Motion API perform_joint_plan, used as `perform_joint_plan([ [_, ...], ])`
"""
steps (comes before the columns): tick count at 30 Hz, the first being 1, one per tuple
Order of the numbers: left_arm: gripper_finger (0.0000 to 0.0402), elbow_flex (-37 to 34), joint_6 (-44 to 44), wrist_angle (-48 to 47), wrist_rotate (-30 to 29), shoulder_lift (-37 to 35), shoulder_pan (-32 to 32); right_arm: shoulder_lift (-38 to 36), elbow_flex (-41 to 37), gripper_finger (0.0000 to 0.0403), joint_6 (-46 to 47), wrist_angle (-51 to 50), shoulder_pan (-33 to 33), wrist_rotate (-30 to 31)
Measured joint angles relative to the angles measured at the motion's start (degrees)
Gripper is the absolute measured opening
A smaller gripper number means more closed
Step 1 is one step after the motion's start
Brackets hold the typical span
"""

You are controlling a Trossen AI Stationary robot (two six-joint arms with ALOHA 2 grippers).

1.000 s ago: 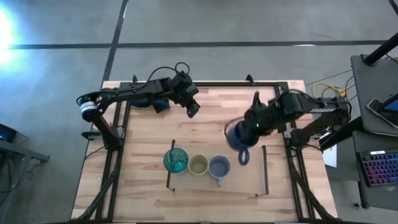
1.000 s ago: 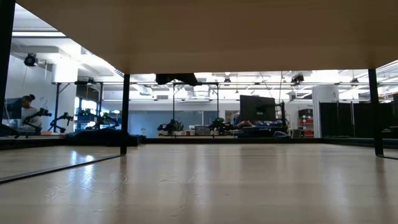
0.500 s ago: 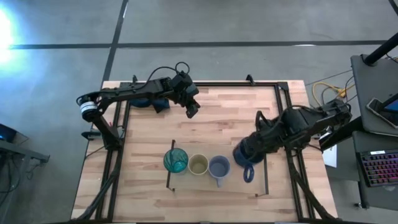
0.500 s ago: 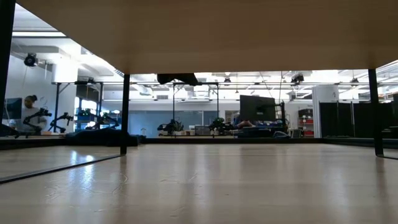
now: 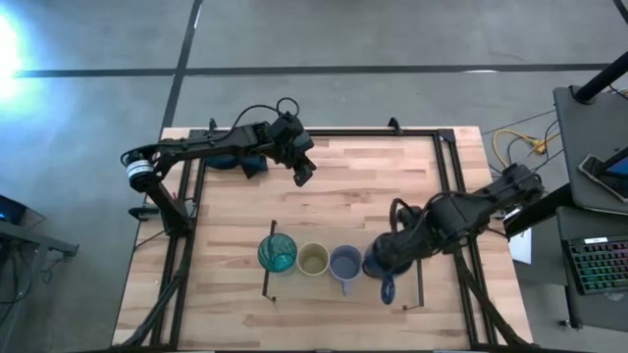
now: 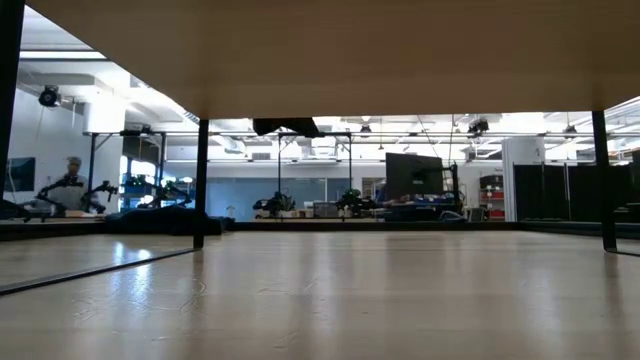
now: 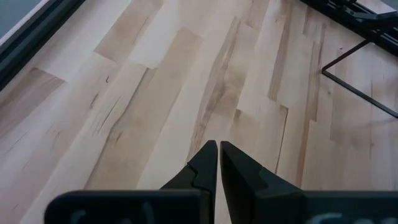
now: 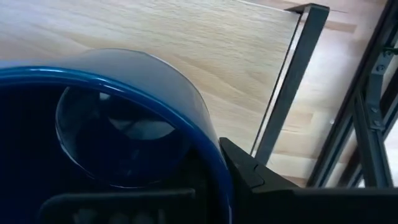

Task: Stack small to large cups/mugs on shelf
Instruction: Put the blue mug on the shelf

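High view: my right fingers (image 5: 386,257) sit in the lower right of the frame, pinching the rim of the dark blue mug (image 5: 381,265), which is at the right end of the row on the shelf (image 5: 343,294). Its handle points toward the bottom of the frame. Just left of it stands the lavender mug (image 5: 345,263), the two touching or nearly so, then the small tan cup (image 5: 313,260) and the teal tumbler (image 5: 278,253), all side by side between the shelf's black end rails. In the right wrist view the blue rim (image 8: 124,84) fills the lower left, one finger (image 8: 249,174) against its outer wall, a black rail (image 8: 286,81) beyond. My left fingers (image 5: 305,175) hang over bare bench (image 5: 363,172) in the upper middle, well apart from the cups; the left wrist view shows their tips (image 7: 210,158) pressed nearly together above the wood.
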Motion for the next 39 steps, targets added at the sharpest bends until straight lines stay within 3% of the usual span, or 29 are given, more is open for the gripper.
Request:
perform_joint_plan([
  [13, 0.0005, 0.0, -0.2, 0.1, 0.0, 0.0, 0.0, 0.7, -0.6, 0.0014, 13.8, -0.1, 5.7, 2.6],
  [26, 0.0005, 0.1, -1.6, 0.4, 0.0, 0.0, 0.0, 0.7, -2.0, 0.0025, 5.5, -0.1, 4.0, 1.1],
  [39, 0.0006, 0.1, -3.2, 0.5, 0.0, 0.0, 0.0, 0.7, -3.8, 0.0026, 4.4, 0.7, 4.0, 1.1],
])
